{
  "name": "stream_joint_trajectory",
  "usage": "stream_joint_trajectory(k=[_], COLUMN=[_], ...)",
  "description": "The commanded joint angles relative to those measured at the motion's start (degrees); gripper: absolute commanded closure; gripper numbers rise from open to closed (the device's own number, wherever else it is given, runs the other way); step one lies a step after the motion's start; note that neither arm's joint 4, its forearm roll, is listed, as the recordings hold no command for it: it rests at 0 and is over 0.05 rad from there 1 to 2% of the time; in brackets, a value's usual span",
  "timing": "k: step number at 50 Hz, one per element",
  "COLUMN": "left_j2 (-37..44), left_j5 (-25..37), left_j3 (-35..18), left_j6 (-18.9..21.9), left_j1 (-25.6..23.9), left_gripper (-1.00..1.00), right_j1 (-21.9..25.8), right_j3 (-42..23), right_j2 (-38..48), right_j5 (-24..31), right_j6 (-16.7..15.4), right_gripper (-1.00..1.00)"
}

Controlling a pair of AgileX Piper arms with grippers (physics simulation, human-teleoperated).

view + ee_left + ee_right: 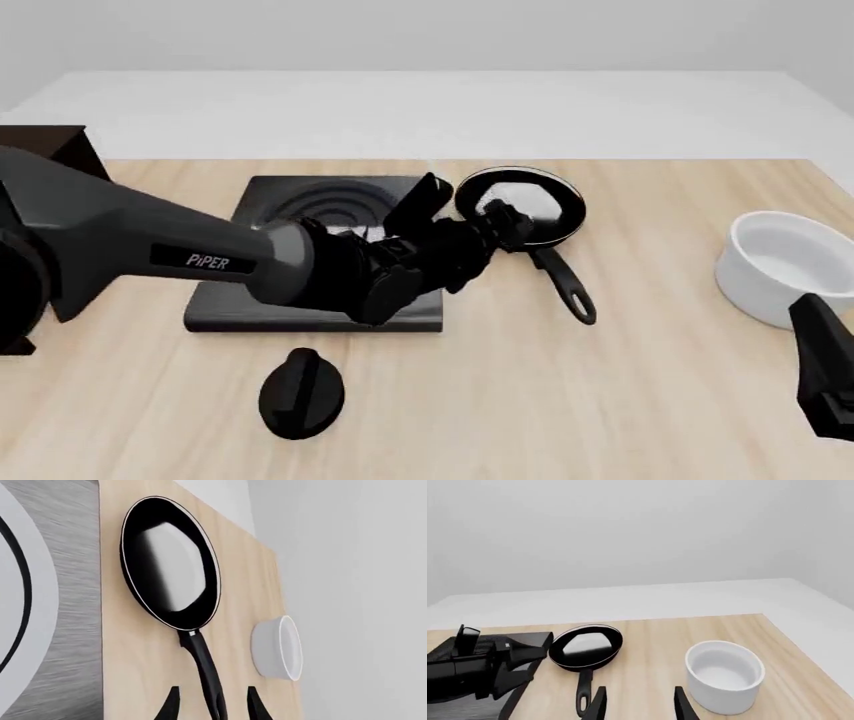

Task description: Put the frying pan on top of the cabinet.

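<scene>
- Nearest me in the front view, the black oval knob [300, 393] lies flat on the wooden worktop [534, 400], just in front of the stove plate.
- My right claw [637, 702] hangs low at the near right edge of the worktop with its two fingers parted and nothing between them; beyond it the white bowl [787, 268] stands upright on the wood.
- My left arm [160, 260] reaches in across the square black stove plate [320, 215] – its concentric rings show only behind the arm.
- My left claw [212, 705] is spread wide, one finger on each side of the frying pan's handle [205, 667] – not clenched on it, the handle running down the gap between them.
- The frying pan [521, 208] sits upright on the worktop just right of the stove plate, glossy and round, its thin handle pointing back toward me and ending in a loop hole.
- Far left, at the back edge of the worktop, a dark corner of the cabinet [54, 145] shows, well apart from the pan.
</scene>
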Motion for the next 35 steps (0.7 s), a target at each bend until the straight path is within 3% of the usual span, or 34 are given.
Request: stream_joint_trajectory(k=[1, 35], left_j2=[3.6, 10.0], left_j5=[-0.3, -1.3], left_j3=[-2.1, -7.3], left_j6=[-0.8, -3.5], left_j1=[-0.1, -2.3], left_gripper=[-1.00, -1.00], right_j1=[0.0, -0.1], right_j3=[0.0, 0.0], right_j2=[-0.2, 0.6], right_j5=[0.3, -0.3], right_j6=[-0.1, 0.8], right_gripper=[-1.00, -1.00])
